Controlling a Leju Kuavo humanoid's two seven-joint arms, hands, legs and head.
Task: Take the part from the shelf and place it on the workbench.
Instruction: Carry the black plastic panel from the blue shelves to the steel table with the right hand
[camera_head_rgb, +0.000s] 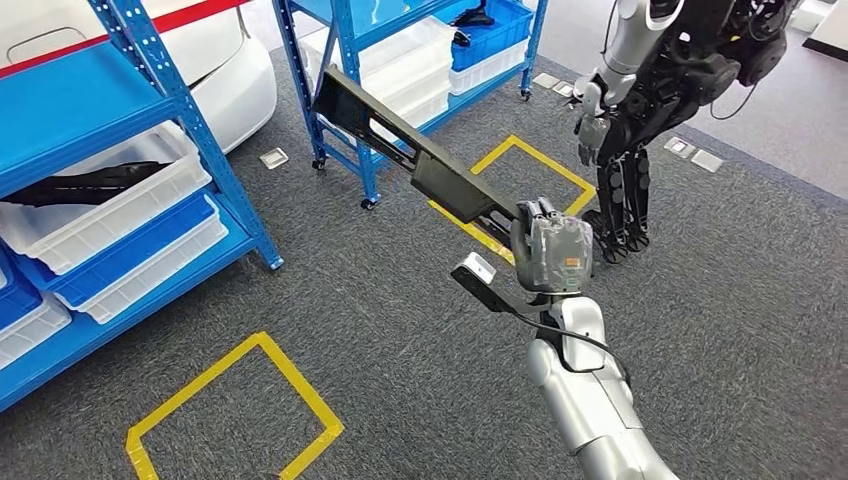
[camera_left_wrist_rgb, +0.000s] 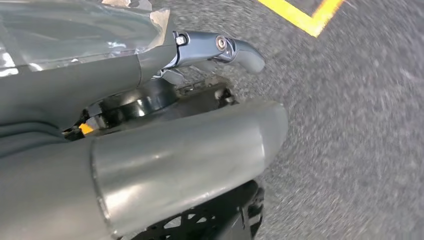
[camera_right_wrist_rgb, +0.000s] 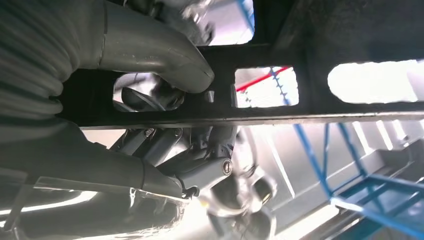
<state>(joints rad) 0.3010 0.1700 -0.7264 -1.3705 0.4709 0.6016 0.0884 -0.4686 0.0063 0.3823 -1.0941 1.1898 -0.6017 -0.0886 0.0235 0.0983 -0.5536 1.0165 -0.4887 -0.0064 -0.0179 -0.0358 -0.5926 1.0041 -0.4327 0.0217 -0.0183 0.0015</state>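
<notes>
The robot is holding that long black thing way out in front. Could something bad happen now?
Maybe. The right hand grips the long black part at one end only, so it might tip or twist loose. Its far end pokes out close to the blue shelf, so a turn could knock it. Another robot stands nearby too, and a wide swing might bump it.

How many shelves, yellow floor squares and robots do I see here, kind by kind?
Blue shelves: 2
Yellow floor squares: 2
Robots: 2, the second robot standing across from this one's robot hand
Total: 6
</notes>
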